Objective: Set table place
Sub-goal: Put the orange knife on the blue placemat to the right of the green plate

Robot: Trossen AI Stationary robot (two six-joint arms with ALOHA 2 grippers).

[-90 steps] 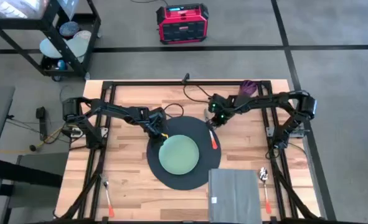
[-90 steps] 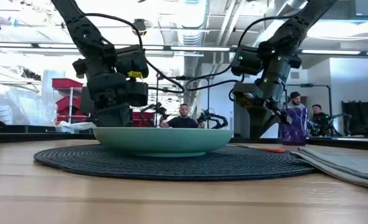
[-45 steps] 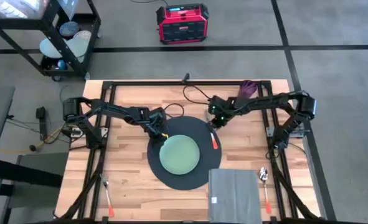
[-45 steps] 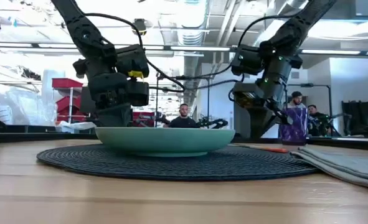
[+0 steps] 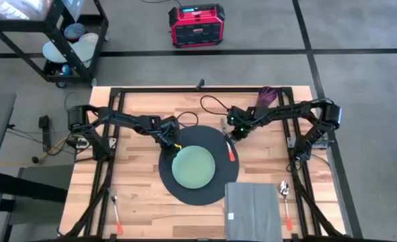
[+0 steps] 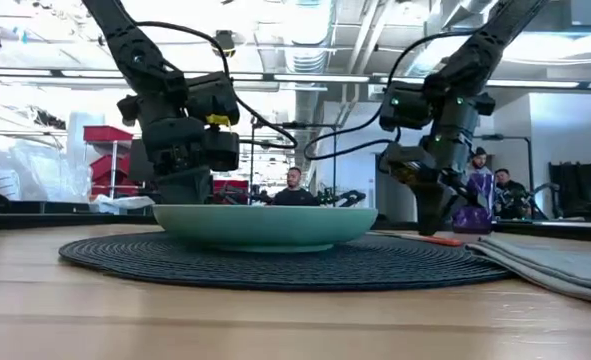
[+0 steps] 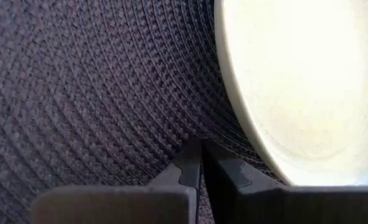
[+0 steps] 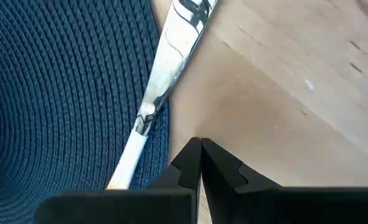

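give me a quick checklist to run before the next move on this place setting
1. Plate sits on the placemat: ok.
2. Left gripper jaws shut, empty, over the mat beside the plate: ok.
3. Right gripper jaws shut, holding nothing: ok.
4. Orange-handled utensil lies across the mat's right edge, not fully on the table: not ok.
5. Napkin overlaps the mat's lower right edge: cannot tell if intended.
6. Spoon and the second utensil not yet placed: not ok.

grey floor [image 5: 359, 67], black cart [image 5: 57, 40], red box [image 5: 197, 25]
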